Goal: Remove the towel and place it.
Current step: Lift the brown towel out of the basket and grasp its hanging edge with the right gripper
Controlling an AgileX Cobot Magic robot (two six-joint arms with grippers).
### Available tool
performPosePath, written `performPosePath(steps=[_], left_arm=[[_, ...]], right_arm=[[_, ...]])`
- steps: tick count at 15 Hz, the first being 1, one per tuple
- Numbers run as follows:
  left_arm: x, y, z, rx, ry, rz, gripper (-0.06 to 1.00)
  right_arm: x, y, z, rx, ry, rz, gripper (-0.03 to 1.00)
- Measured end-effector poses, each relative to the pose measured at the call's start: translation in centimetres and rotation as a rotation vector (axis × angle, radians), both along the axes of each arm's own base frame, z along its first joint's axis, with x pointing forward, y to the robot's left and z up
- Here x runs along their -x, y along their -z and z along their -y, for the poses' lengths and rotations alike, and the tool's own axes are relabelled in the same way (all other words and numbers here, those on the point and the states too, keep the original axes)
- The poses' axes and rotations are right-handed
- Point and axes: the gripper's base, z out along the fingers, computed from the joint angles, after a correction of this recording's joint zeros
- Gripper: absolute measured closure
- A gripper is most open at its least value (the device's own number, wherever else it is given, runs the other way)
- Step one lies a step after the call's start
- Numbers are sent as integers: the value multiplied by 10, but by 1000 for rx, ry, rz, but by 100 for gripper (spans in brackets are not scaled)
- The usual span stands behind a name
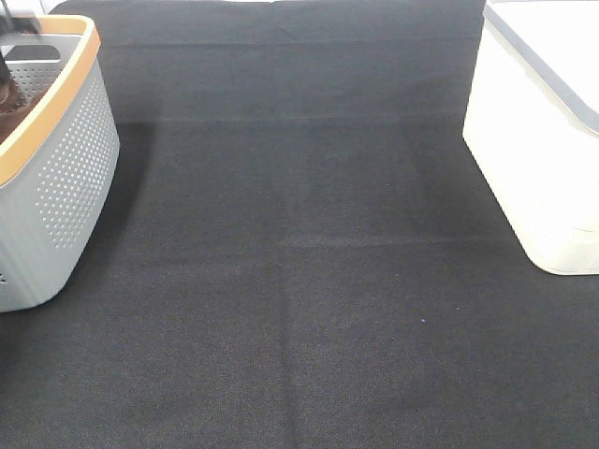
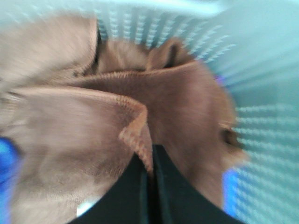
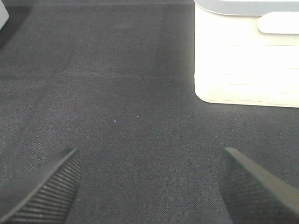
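Observation:
The towel (image 2: 182, 102), a rust-brown cloth with stitched edges, lies bunched inside the grey perforated basket (image 2: 261, 70). The left wrist view is blurred. My left gripper (image 2: 150, 170) is down in the basket, its two black fingers pressed together and shut on a stitched fold of the towel. In the high view the basket (image 1: 65, 159), with an orange rim, stands at the far left, and only a sliver of brown shows inside it. My right gripper (image 3: 149, 184) hangs open over the black table cloth, holding nothing.
A white box (image 1: 543, 140) with a grey rim stands at the right edge of the table, just beyond the right gripper (image 3: 243, 60). Black cloth (image 1: 299, 281) covers the table between basket and box. Blue patches (image 2: 7, 158) show among the brown folds.

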Motion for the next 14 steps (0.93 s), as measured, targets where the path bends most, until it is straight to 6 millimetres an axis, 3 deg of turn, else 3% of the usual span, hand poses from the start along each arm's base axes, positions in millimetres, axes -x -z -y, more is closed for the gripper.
performPosePath(steps=[3,4,5,8,12,14], left_arm=[[31,-78,5,-1,13,139,94],[31,-78,5,-1,13,139,94],[50,-116,10,5,32,225,94],[89,-184,21,74,45,440,94],[125,-243,40,174,103,701,94],[134,-260,67,213,185,807,94]], right_arm=[[0,0,0,-1,-1,0,20],[0,0,0,-1,-1,0,20],[0,0,0,-3,-2,0,20],[0,0,0,-4,-3,0,20],[-6,-12,-7,-121,-21,16,20],[-21,-32,-13,-175,-60,5,21]])
